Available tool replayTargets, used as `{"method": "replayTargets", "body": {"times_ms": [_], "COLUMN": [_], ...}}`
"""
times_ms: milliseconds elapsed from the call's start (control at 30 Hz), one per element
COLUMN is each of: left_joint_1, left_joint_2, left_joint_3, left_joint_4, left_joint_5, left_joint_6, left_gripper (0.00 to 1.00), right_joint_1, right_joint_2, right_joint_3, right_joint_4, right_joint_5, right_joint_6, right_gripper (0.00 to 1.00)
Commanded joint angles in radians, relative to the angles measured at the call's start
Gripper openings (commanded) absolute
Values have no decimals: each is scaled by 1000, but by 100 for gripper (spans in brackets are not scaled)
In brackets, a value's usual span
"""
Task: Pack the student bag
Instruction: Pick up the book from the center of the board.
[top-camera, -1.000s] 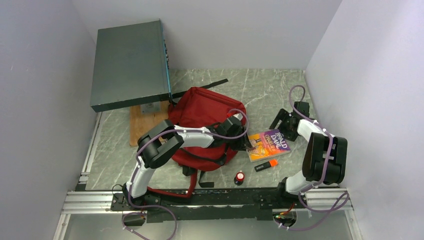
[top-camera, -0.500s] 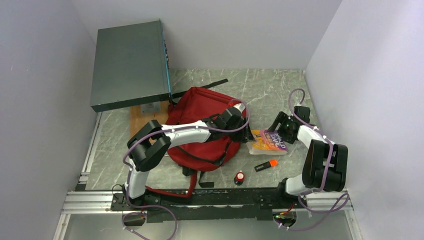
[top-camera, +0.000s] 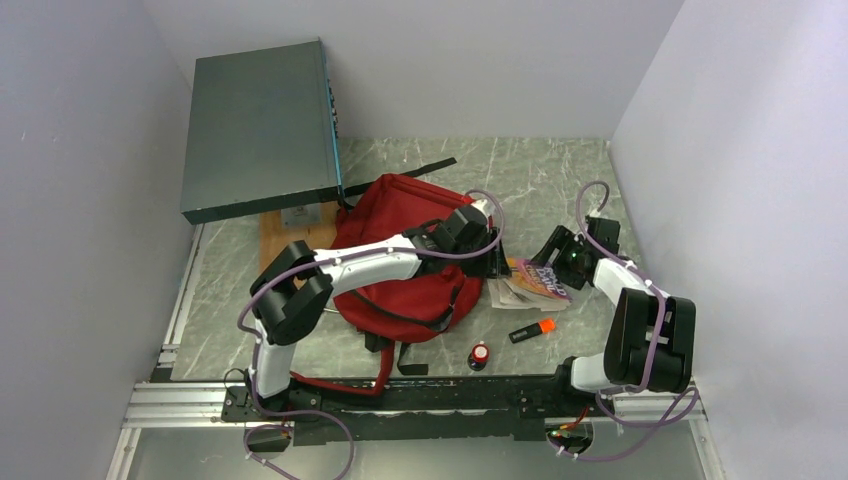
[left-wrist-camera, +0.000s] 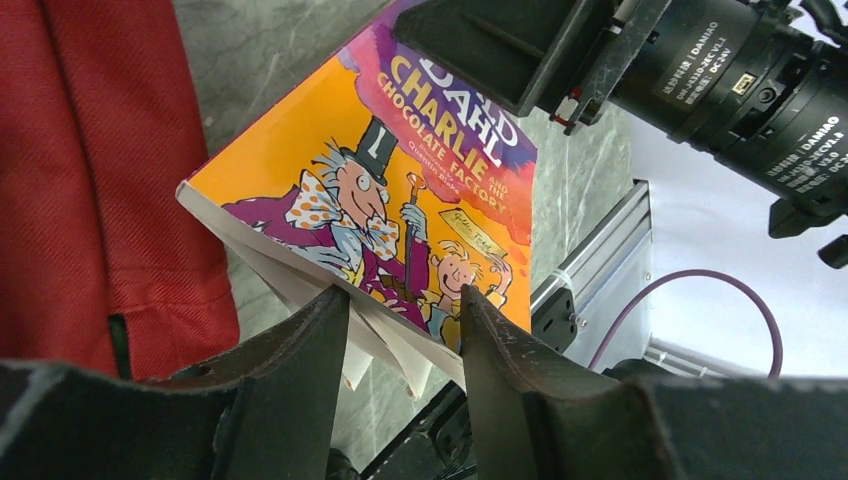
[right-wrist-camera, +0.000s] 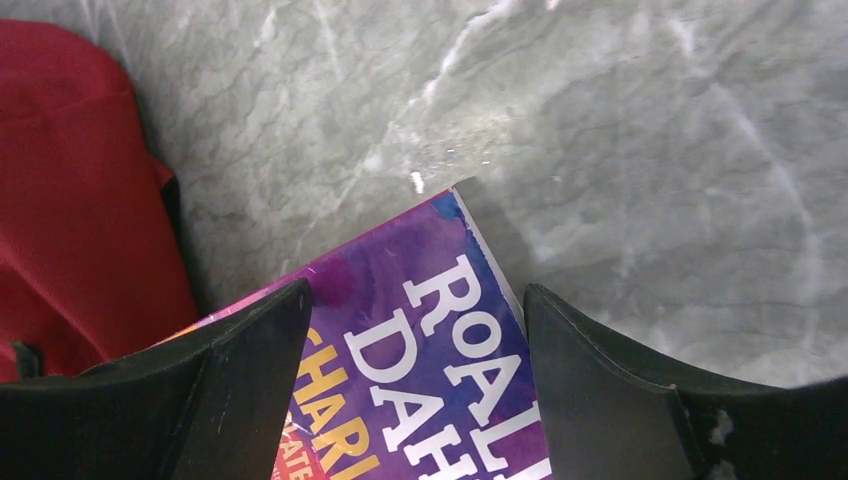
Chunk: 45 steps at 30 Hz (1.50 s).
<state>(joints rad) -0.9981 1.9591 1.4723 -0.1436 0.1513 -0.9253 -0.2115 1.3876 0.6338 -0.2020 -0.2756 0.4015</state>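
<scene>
The student bag lies flat mid-table, dark red, its straps trailing toward the near rail. Just right of it a Roald Dahl paperback tilts up with its lower pages fanned. My left arm reaches across the bag. My left gripper stands open, its tips at the bottom edge of the paperback with loose pages hanging between them. My right gripper is open wide, its fingers on either side of the top corner of the paperback. I cannot tell whether either gripper presses on the book.
An orange-and-black marker and a small red-capped item lie near the front rail. A large grey flat case leans at the back left over a wooden board. White walls stand close on both sides.
The paperback has slid left toward the bag and tipped up from flat, its pages fanning. My left gripper has risen with it. My right gripper has followed and narrowed a little.
</scene>
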Motion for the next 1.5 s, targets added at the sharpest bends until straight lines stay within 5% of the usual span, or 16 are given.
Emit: {"method": "replayTargets", "body": {"times_ms": [0,267,733,933,1033,1467], "left_joint_1": [-1,92,178,248,251,243], "left_joint_2": [-103,-207,-389,-311,-260,-152], "left_joint_3": [-19,-179,-329,-304,-279,-379], "left_joint_4": [129,41,-61,-84,-78,336], "left_joint_5": [-15,-22,-24,118,128,428], "left_joint_6": [14,65,352,401,410,174], "left_gripper": [49,58,93,100,97,49], "right_joint_1": [101,204,267,270,269,268], "right_joint_2": [-20,3,62,72,74,71], "right_joint_3": [-31,-14,-1,4,7,9], "right_joint_4": [3,73,102,100,96,96], "right_joint_5": [-248,-233,-220,-222,-221,-241], "right_joint_6": [90,162,171,165,160,153], "right_gripper": [77,77,75,75,75,75]}}
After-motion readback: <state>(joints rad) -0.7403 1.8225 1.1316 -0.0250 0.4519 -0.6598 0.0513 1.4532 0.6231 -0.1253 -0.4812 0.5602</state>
